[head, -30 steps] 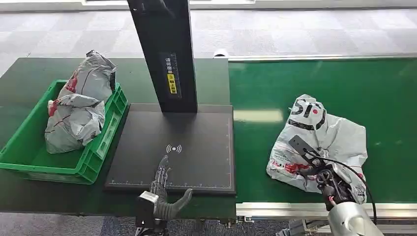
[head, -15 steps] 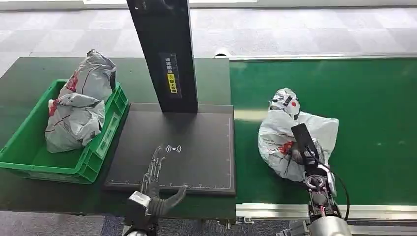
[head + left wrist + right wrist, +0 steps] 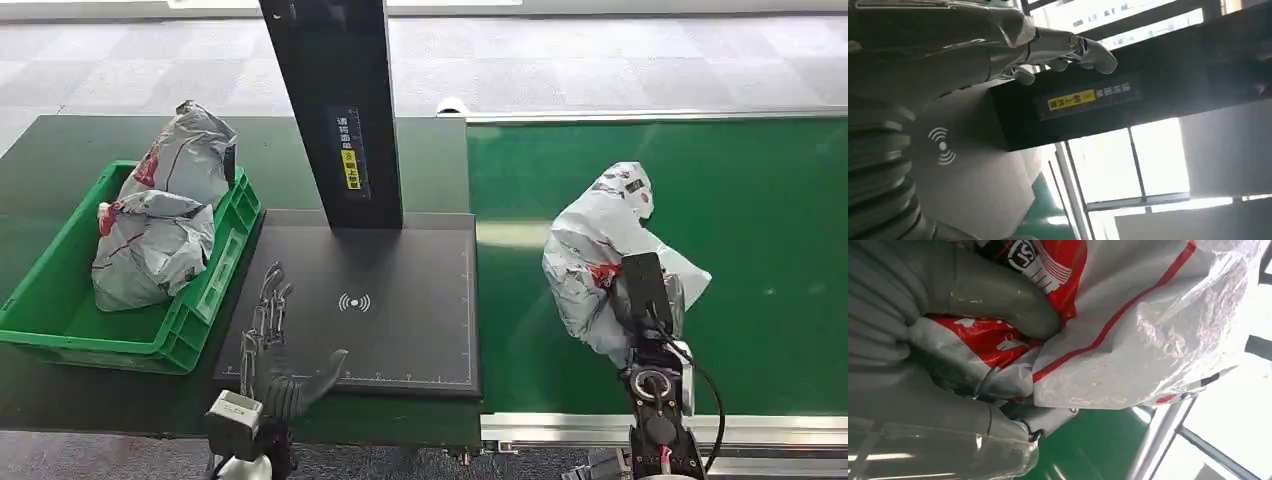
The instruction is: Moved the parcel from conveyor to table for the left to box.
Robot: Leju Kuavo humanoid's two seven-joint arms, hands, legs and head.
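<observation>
Gripping the parcel [image 3: 600, 262] with the right hand [image 3: 640, 305], thumb [image 3: 998, 300] pressed into the red-printed plastic, bag bunched up over the green conveyor [image 3: 760, 200] just beside the black scan pad [image 3: 400, 290] on the desk [image 3: 60, 400]. Left hand [image 3: 275, 345] moving left over the pad's near left corner, fingers spread, holding nothing. Best now: keep the squeeze firm, since slick, soft film likely slips; lift enough to clear the seam between belt and pad, carry across low, steer short of the black post [image 3: 335, 110], and set down near the pad's middle symbol. Avoid dragging loose flaps along the belt edge. Green crate [image 3: 215, 290] beyond already carrying two bags [image 3: 160, 220].
</observation>
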